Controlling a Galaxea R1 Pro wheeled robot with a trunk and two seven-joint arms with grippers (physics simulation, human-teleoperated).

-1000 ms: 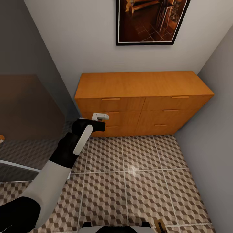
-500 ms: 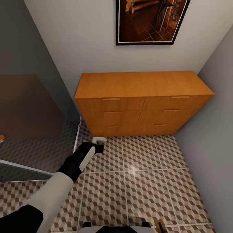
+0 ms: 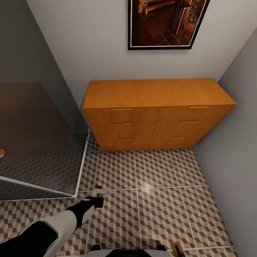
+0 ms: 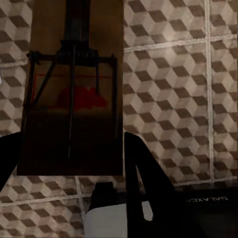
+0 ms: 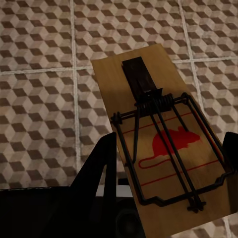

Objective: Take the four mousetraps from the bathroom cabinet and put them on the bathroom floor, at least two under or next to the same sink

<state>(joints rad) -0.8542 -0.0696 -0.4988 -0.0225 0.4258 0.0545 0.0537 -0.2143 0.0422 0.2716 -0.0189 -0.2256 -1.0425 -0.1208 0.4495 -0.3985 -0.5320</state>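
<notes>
Two mousetraps were in hand, one per tool. Left trap (image 4: 72, 99): dark wooden board with wire spring and red mark, clamped between the dark fingers of the left tool (image 4: 72, 153) above the floor (image 4: 168, 74). Right trap (image 5: 163, 139): pale board with red mouse print and black wire bar, gripped at its near end by the right tool (image 5: 166, 173), also over tile. Cabinet (image 3: 157, 110): orange-brown chest against the far wall, all drawers shut, well apart from the left tool (image 3: 96, 194), which sat low near the floor in the head view. A small brown item (image 3: 176, 246) at that view's lower edge was too cropped to identify. Progress, as judged: two traps out and carried, none seen laid down; two unaccounted for; sink placement still ahead. Change from the earlier frames: the left arm had dropped from the cabinet's drawer fronts and drawn back toward the robot; camera unmoved.
</notes>
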